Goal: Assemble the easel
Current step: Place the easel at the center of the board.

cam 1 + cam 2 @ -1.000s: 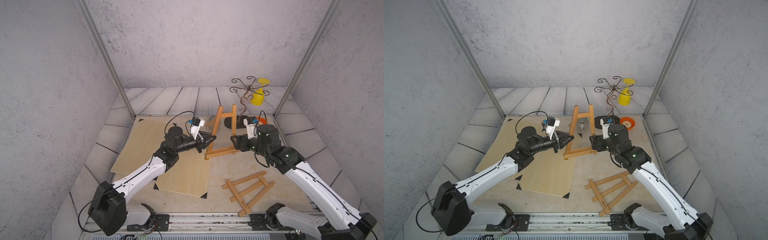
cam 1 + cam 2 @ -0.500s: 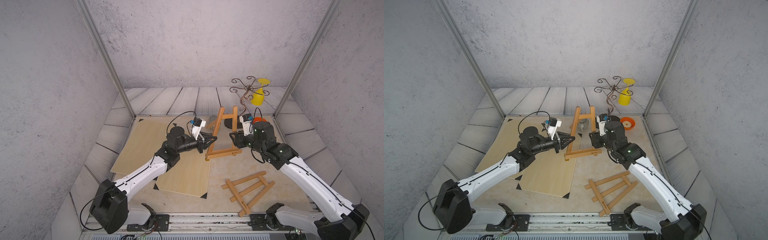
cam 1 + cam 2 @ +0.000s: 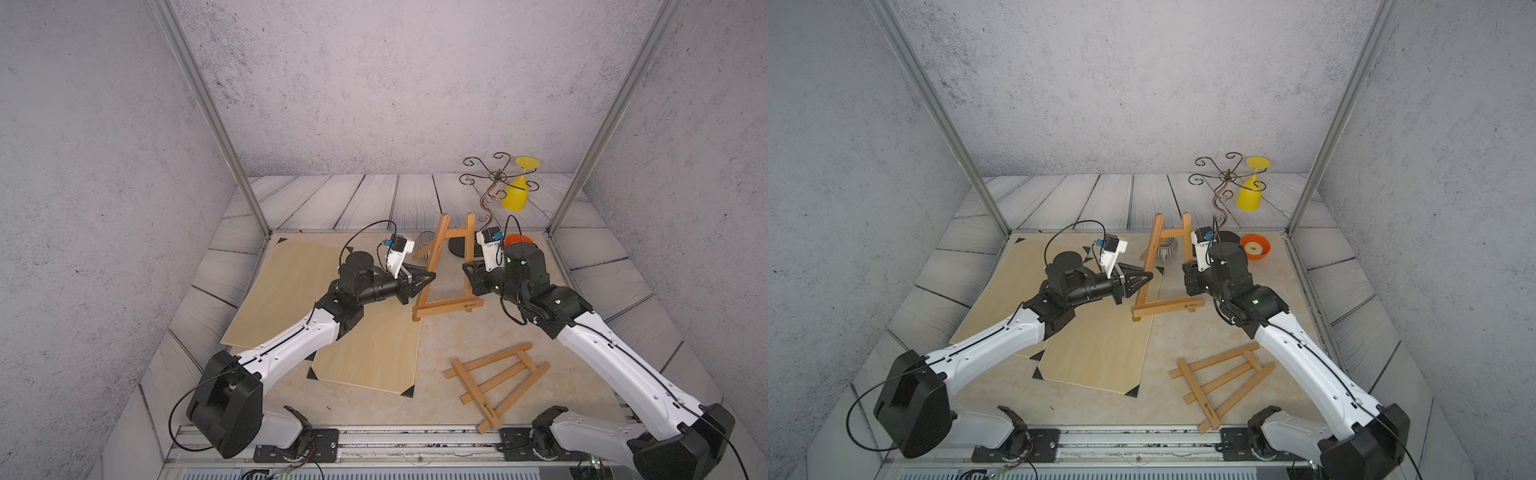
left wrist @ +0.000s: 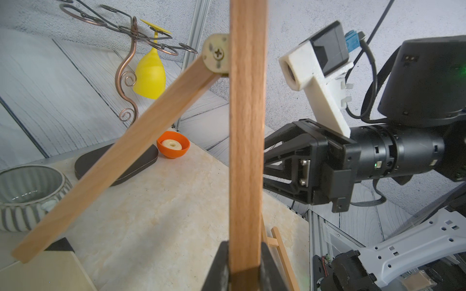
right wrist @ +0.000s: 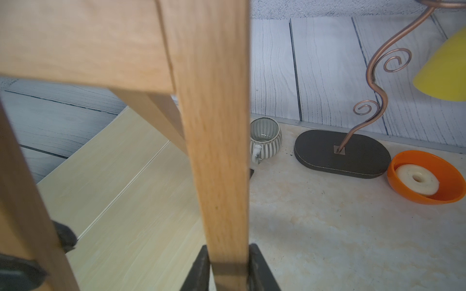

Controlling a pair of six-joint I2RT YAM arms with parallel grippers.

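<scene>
l gripper (image 3: 431, 274) & r gripper (image 3: 468, 267) reach inward, level, l clamped on easel frame (image 3: 449, 306), r closing on it.

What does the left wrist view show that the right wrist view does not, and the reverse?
Left wrist only: the right end effector, the hinge screw on the easel, and part of a second easel lying flat. Right wrist only: the easel's crossbar and where the stem of the stand meets its base. Both: the mug, the orange bowl, the yellow glass, and one easel upright close up.
</scene>
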